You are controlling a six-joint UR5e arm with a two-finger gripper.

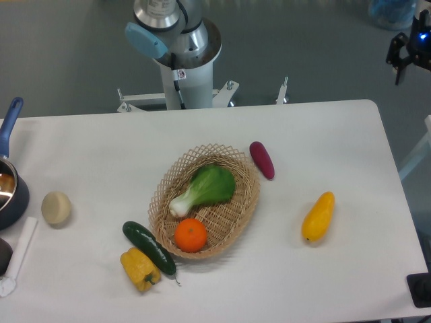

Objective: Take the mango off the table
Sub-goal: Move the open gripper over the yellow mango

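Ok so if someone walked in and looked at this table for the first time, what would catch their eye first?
Probably the woven basket at the center of the white table, holding a leafy green bok choy and a bright orange. Next, the yellow-orange mango lying alone to the right, well apart from everything else. At the basket's lower left, a dark cucumber sits against a lumpy yellow bell pepper.

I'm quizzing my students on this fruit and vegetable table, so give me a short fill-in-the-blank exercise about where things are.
1. The orange lies inside the ____.
2. The mango lies directly on the ____.
3. The cucumber lies between the basket and the yellow ____.

Missing words: basket; table; bell pepper.
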